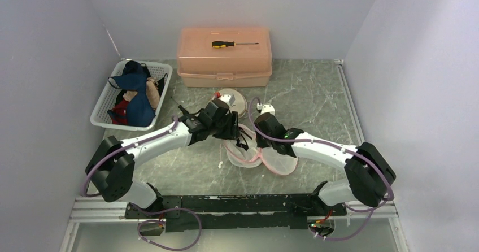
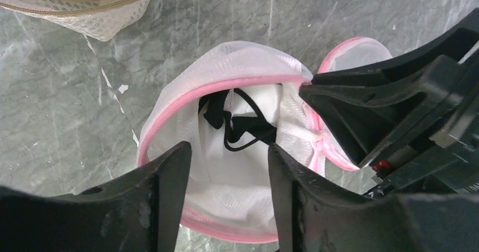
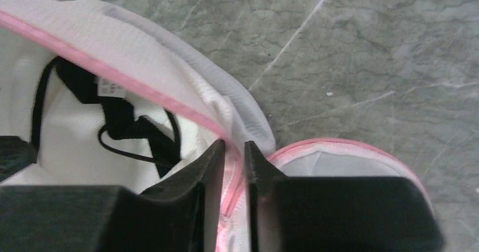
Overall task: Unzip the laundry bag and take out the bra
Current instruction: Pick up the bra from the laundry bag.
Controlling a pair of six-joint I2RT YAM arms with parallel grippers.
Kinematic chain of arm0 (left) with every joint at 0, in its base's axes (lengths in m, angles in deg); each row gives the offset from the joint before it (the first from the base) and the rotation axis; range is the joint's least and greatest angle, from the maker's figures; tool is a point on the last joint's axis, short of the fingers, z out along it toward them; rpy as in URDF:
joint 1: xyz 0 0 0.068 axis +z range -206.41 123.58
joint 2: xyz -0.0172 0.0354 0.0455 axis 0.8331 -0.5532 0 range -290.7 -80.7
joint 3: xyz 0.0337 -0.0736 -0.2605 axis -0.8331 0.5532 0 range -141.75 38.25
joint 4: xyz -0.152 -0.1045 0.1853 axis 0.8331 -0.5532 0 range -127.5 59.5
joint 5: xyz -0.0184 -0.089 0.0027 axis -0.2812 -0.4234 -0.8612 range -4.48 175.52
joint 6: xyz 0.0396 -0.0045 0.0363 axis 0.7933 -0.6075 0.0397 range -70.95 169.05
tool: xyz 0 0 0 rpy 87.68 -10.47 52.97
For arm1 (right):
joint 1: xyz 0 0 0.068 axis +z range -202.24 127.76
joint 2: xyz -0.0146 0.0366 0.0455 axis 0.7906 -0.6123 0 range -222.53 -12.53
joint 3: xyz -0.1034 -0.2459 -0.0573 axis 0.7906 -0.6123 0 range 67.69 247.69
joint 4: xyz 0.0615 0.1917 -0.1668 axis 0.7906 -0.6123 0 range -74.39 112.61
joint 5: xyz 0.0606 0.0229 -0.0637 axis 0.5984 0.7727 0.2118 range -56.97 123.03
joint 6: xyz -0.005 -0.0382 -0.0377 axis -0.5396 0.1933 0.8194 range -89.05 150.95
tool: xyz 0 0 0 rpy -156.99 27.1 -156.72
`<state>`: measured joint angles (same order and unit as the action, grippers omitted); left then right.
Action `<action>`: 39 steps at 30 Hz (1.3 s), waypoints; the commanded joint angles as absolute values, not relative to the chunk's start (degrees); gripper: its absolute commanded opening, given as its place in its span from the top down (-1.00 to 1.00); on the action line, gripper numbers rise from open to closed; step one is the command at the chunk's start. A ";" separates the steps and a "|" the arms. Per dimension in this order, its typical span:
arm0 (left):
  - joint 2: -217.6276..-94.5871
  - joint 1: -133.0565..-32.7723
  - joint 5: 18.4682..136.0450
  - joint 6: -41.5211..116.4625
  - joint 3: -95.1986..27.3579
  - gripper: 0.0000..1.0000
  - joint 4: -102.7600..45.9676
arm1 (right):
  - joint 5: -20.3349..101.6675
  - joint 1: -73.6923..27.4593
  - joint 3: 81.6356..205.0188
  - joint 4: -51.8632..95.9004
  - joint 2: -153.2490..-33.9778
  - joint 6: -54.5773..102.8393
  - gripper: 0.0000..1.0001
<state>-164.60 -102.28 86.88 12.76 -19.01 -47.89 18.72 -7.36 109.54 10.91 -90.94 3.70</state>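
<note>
The right gripper [image 3: 233, 148] is nearly closed, its jaws pinching the pink rim of the bag [image 3: 141, 54] where the lid [image 3: 350, 161] joins it. The left gripper [image 2: 229, 147] stands wide over the bag's mouth and holds nothing. The bag lies mid-table, mouth up, with its round lid laid open to the right, so the pair stretches left to right. The black bra [image 2: 223, 119] sits crumpled inside; which way it runs I cannot tell. Another mesh bag [image 2: 73, 3] lies just behind
</note>
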 commanded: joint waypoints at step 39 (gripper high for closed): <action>-175.14 -102.64 88.72 22.78 -22.04 -0.87 -43.89 | 24.94 -6.89 107.32 15.51 -82.11 6.50 1.00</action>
<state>-172.99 -102.39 87.74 22.00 -19.31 -44.65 23.70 -7.05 107.86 12.90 -83.75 5.91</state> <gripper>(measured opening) 0.933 0.010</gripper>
